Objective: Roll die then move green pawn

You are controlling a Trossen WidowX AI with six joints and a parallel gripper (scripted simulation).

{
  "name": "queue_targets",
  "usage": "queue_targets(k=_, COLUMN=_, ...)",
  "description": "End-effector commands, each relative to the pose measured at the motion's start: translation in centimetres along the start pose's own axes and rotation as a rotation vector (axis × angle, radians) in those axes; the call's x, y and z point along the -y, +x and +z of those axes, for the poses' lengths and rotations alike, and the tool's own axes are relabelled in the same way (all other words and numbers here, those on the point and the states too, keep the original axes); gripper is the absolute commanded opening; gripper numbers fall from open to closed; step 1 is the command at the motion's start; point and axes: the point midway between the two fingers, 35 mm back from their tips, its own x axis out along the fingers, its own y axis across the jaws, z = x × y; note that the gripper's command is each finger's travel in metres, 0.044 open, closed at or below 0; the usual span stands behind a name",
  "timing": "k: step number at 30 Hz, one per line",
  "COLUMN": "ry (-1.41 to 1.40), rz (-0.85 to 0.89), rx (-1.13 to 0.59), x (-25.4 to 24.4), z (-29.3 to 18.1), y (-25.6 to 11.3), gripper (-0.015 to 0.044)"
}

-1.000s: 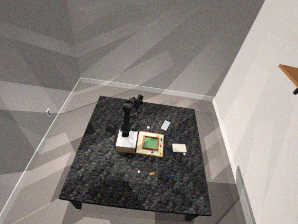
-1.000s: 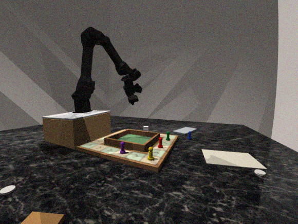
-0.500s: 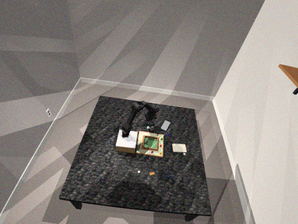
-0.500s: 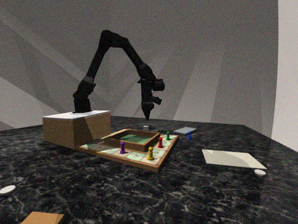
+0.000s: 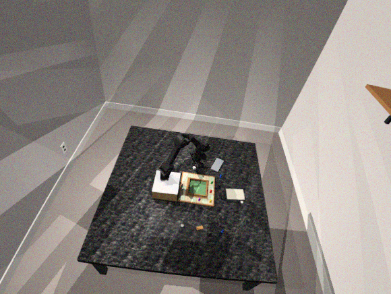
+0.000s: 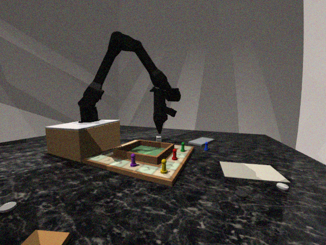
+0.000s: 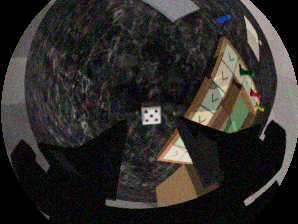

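Black parallel-jaw gripper: jaws part-spread, pinching nothing, above white cubic die on black marbled table, outside green-floored wooden tray. Fingertips blurred in top view; orange block cut off in exterior.

Wrist view: die on dark tabletop, five pips up, framed between the gripper's parted fingers, nothing gripped. Board to the right, with green pawn, red pawn, yellow pawn beyond the tray. Blue piece off the board, near the top.
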Motion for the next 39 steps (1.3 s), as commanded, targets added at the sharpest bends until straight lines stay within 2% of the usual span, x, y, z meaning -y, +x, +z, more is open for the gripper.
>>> queue_targets(k=1, ry=-0.005, rz=-0.008, rx=-0.008, x=0.2, z=-0.3, y=0.6, gripper=0.0275)
queue_targets(k=23, ry=-0.005, rz=-0.008, rx=-0.008, x=0.2, z=-0.4, y=3.8, gripper=0.0275)
queue_targets(k=29, ry=-0.005, rz=-0.008, rx=-0.008, x=0.2, z=-0.4, y=3.8, gripper=0.0117)
queue_targets(k=37, ry=-0.005, rz=-0.008, rx=-0.008, x=0.2, z=-0.4, y=3.8, gripper=0.0064)
queue_targets(k=39, ry=-0.005, rz=-0.008, rx=-0.008, x=0.1, z=-0.3, y=3.6, gripper=0.0012)
